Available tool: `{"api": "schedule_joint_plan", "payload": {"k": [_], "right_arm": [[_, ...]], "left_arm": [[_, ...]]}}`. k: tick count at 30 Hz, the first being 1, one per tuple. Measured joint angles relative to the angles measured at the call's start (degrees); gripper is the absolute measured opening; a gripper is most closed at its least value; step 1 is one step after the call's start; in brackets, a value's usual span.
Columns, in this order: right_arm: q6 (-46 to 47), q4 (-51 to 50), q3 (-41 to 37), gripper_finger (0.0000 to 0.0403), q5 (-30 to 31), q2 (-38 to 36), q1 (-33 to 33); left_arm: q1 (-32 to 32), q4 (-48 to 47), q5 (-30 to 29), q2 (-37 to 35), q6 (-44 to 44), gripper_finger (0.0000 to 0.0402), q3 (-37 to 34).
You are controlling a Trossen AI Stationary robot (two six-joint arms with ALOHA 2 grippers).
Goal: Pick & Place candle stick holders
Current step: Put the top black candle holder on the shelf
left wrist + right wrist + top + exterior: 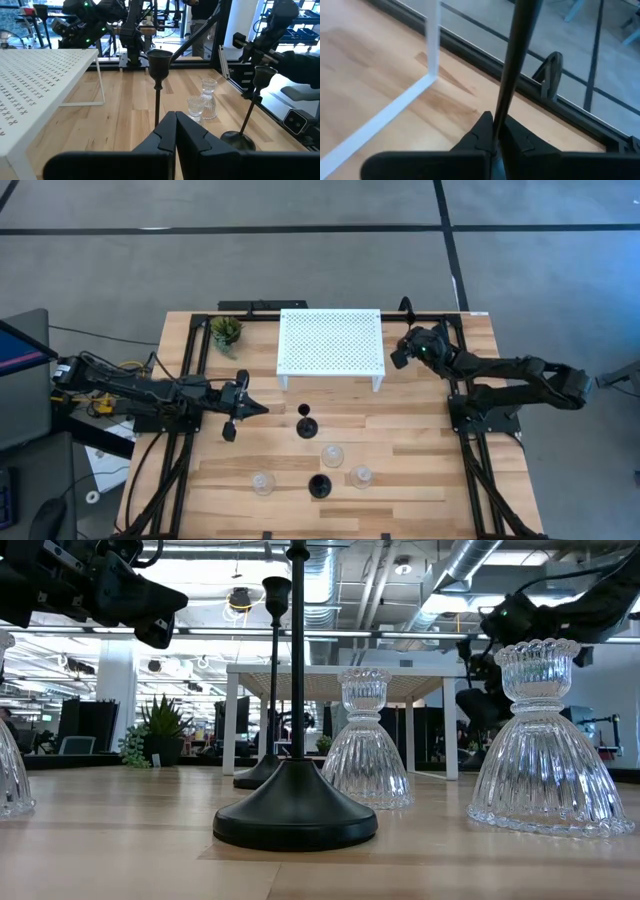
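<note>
Two black candle stick holders stand on their disc bases on the table, one (307,425) mid-table and one (320,485) nearer the front. Three clear glass holders (332,455) (262,483) (361,476) stand around them. My left gripper (262,410) is shut and empty, left of the mid-table black holder (158,75), apart from it. My right gripper (399,358) is by the right end of the white rack (330,342), shut on the thin stem of a third black holder (512,75). My right gripper pinches the black holder's thin stem (501,120) between its two fingers. The stem runs on past the fingertips at a slant. Its cup and base lie outside the wrist view, so which end is up cannot be told.
A small green potted plant (226,331) stands at the far left, beside the rack. A white rack leg (433,40) and the table's far edge (485,50) are close to my right gripper. Bare wood lies between the rack and the holders.
</note>
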Motion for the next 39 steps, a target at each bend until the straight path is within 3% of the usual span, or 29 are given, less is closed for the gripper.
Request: {"api": "schedule_joint_plan", "payload": {"k": [8, 14, 21, 29, 34, 39], "right_arm": [[2.64, -8.00, 0.23, 0.0003, -4.27, -11.68, 2.80], [4.08, -23.13, 6.27, 0.0001, -4.14, -18.43, 5.12], [3.58, -34.70, 15.80, 0.0001, -4.17, -20.44, 9.91], [2.53, -45.01, 26.18, 0.0001, -4.48, -20.42, 15.48], [-0.39, -43.05, 28.22, 0.0000, -9.76, -20.11, 18.41], [-3.50, -37.23, 28.24, 0.0000, -15.25, -16.55, 19.31]], "left_arm": [[-0.02, 0.02, 0.00, -0.02, 0.01, 0.0004, 0.00], [-0.01, 0.03, -0.08, 0.00, 0.00, 0.0004, 0.00], [0.04, -0.36, -11.02, 0.00, -6.78, 0.0004, 0.46], [0.29, -6.68, -12.20, 1.54, -1.27, 0.0004, 10.63], [3.61, -14.78, -15.97, 6.39, 1.53, 0.0004, 19.08], [9.82, -15.43, -10.19, 13.41, 3.30, 0.0004, 26.39]]}}
